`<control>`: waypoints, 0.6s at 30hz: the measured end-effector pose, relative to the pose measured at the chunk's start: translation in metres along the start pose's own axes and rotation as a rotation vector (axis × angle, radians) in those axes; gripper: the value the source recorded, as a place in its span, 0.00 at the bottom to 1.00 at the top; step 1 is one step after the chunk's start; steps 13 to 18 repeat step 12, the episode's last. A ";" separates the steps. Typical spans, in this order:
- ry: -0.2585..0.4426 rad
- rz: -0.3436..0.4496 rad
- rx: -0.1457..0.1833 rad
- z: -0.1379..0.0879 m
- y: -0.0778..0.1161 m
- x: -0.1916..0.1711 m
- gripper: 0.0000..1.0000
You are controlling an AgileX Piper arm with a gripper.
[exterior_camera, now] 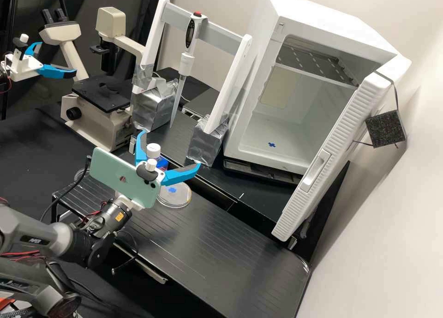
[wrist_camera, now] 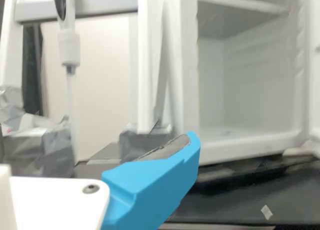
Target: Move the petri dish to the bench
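Note:
In the high view my gripper (exterior_camera: 170, 149) stands open over the black slatted bench (exterior_camera: 217, 244), its two blue fingers spread wide with nothing between them that I can make out. The petri dish (exterior_camera: 177, 199), clear and round with a blue mark, rests on this bench just below and beside the gripper. The phone and gripper body cover part of the dish's surroundings, and its upper edge lies behind a finger. In the wrist view one blue finger of the gripper (wrist_camera: 155, 185) points toward the open white incubator (wrist_camera: 250, 89).
A white-capped bottle (exterior_camera: 153, 150) with a blue label stands close behind the gripper. Farther back are the pipette (exterior_camera: 185, 64) on its white frame, foil-wrapped blocks (exterior_camera: 207, 142) and a microscope (exterior_camera: 101, 96). The incubator door (exterior_camera: 323, 165) hangs open at the right.

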State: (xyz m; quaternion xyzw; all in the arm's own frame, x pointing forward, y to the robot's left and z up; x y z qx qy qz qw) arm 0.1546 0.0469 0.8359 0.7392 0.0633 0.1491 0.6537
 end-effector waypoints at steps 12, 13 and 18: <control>-0.058 -0.052 0.031 0.009 -0.013 0.006 1.00; -0.058 -0.052 0.031 0.009 -0.013 0.006 1.00; -0.058 -0.052 0.031 0.009 -0.013 0.006 1.00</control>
